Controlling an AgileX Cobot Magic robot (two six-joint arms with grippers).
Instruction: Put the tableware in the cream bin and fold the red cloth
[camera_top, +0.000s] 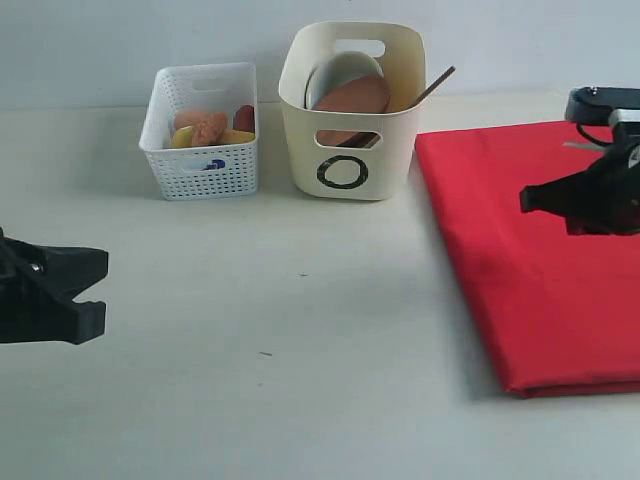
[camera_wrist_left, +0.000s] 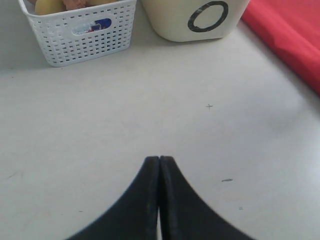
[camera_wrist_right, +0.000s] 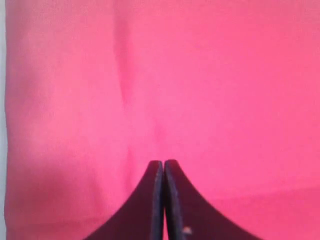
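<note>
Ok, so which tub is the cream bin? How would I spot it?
At the back of the table, two containers stand side by side. The cream bin is the one next to the red cloth. Unlike the holey white basket, it is taller, smooth-walled, with a black ring on its front.

Bin (camera_top: 392, 150) loaded, cloth (camera_top: 520, 250) flat
Upright cream bin holds a pale bowl (camera_top: 338, 68), a brown plate (camera_top: 352, 98) on edge and a jutting wooden handle (camera_top: 432, 86); red cloth lies just right.
</note>
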